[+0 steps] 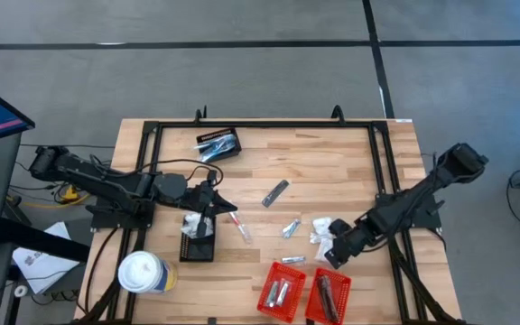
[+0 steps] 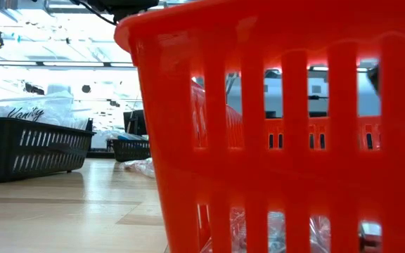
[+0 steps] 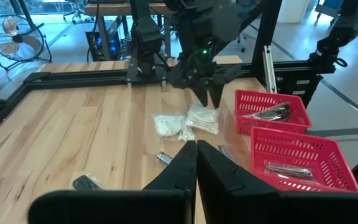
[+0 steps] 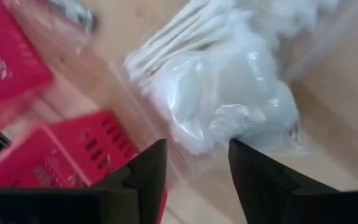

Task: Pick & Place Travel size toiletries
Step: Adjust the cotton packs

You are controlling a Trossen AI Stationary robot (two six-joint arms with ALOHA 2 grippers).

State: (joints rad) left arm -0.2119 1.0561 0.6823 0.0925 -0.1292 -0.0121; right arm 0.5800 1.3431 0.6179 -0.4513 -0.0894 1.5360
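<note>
Roughly halfway, by my reading: two red baskets (image 1: pixel 281 291) at six o'clock already hold a few items each, as do the black baskets at eleven o'clock (image 1: pixel 218 143) and eight o'clock, while a dark stick (image 1: pixel 275 192), a silver tube (image 1: pixel 291 228), a sachet (image 1: pixel 292 260), a pink tube (image 1: pixel 239 225) and white packets (image 1: pixel 321 229) lie loose mid-table. The right gripper (image 4: pixel 193 163), at four o'clock, hangs over a white packet (image 4: pixel 229 99), fingers parted narrowly around its edge, not yet gripping. That packet's swabs run their long axis toward the red baskets. The left gripper (image 3: pixel 197 163), at nine o'clock, waits with fingers pressed together, empty.
</note>
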